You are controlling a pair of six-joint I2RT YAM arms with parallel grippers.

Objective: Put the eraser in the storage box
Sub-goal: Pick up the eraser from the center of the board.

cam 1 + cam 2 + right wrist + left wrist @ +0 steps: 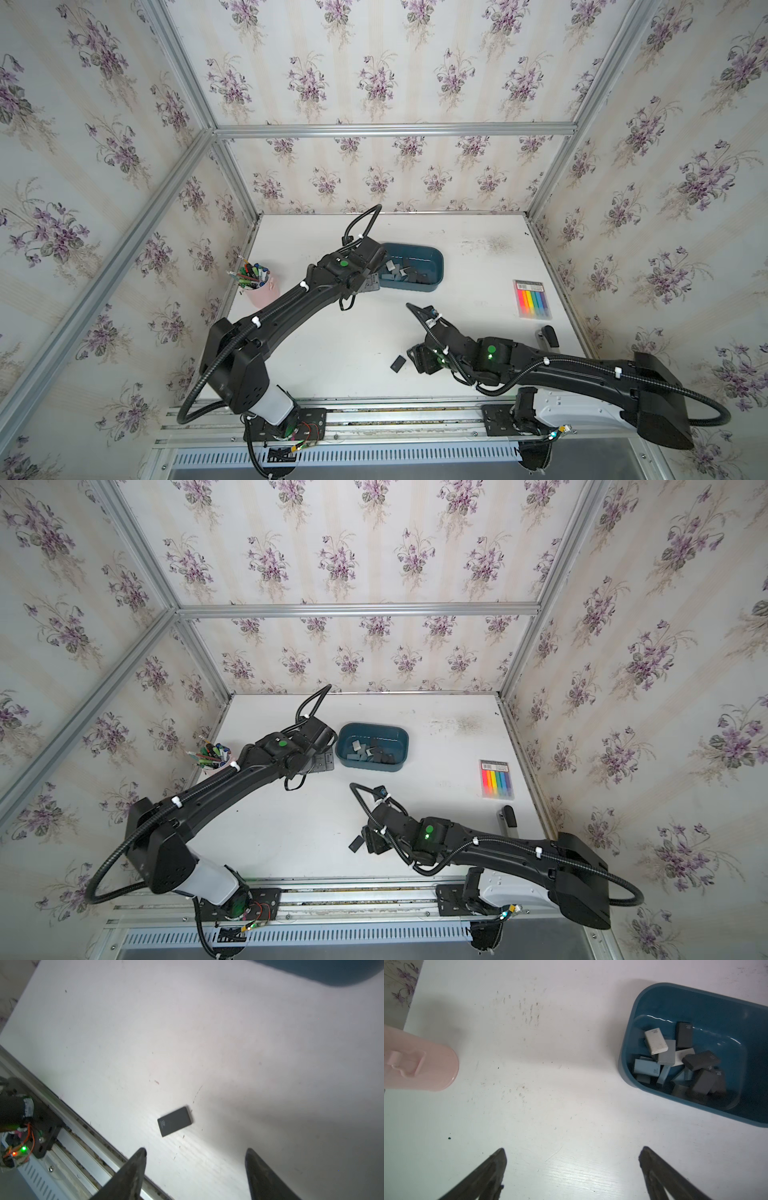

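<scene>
Flanking the scuffed table (332, 353) and storage box (415, 286) stand floral walls (374, 75).

Both top views look steeply down from high at the front, sharing the whole table (332, 353). Each wrist camera faces down, close over the table; the left also shows the storage box (685, 1001).

The storage box (716, 1007) is glossy teal plastic with a wet-looking sheen, the loose eraser (175, 1121) looks matt and dark, the white surface (550, 1088) is matt, faintly grained and scuffed, and the pen cup (425, 1068) is smooth pink plastic.
</scene>
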